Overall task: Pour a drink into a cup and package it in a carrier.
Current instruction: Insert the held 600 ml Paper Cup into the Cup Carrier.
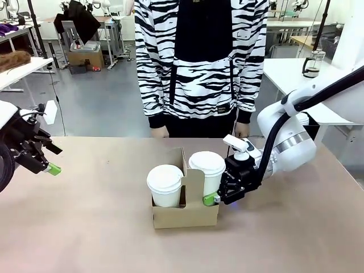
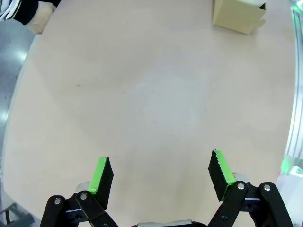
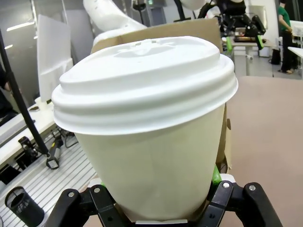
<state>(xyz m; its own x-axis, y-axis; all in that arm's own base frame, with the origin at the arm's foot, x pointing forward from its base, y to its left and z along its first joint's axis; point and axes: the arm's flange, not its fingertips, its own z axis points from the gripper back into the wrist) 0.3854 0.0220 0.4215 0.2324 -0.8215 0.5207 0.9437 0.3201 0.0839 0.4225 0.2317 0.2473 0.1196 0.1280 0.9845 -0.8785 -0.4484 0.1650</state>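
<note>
Right tool [image 1: 215, 197] clamped on lidded cup [image 1: 208, 170] in carrier [image 1: 185, 215], left tool [image 2: 161, 177] spread wide

Two white paper cups with white plastic lids are counted, one [image 1: 165, 185] in the left slot and one [image 1: 207, 170] in the right slot of a single brown cardboard carrier [image 1: 185, 216]. One light brown bench [image 1: 85, 227] is seen. Two black tools with green pads are counted, the left tool [image 1: 52, 168] and the right tool [image 1: 211, 198], and one person in a zebra-striped top [image 1: 199, 62] is seen.
</note>
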